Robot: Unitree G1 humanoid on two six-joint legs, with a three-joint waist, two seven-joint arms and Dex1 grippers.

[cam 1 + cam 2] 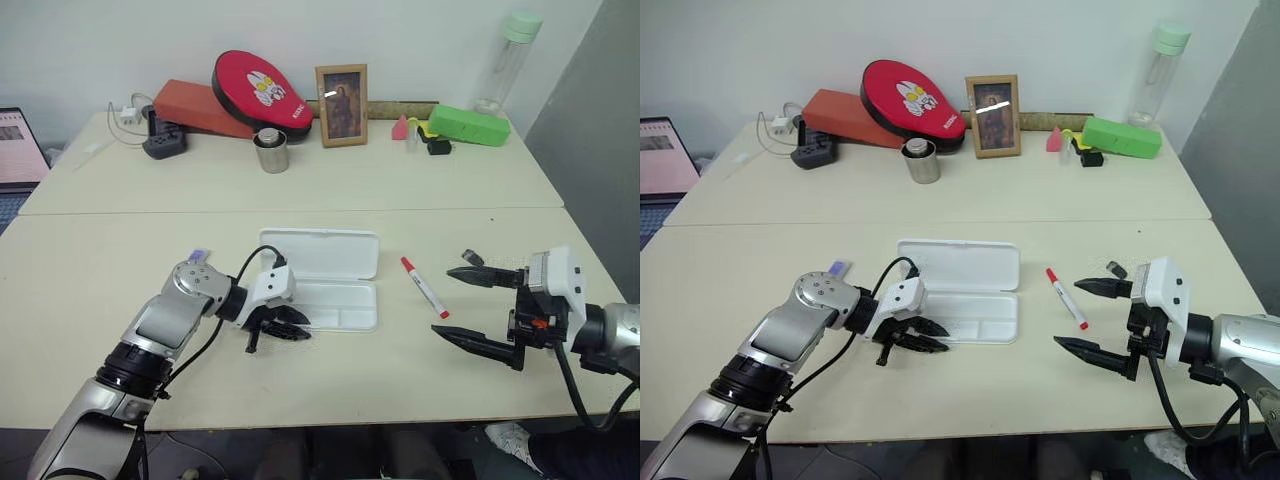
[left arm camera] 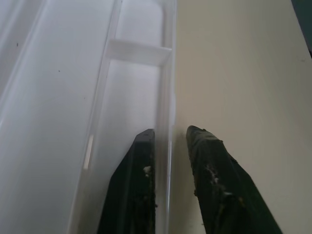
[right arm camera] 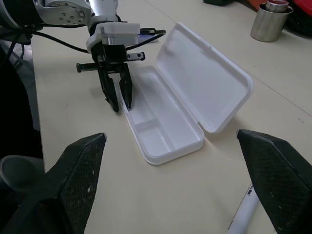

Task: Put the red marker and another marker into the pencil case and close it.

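The white pencil case lies open at the table's middle, its lid folded back flat and its tray showing nothing inside. My left gripper is at the tray's front left corner, slightly open. One finger is inside the tray and the other outside, with the front wall between them. The red marker lies on the table right of the case. My right gripper hovers wide open just right of it, holding nothing. The purple marker lies behind my left wrist.
Along the back stand a steel cup, a picture frame, a round red pouch on an orange box, a long brown strip, a green box and a clear bottle. A laptop sits far left.
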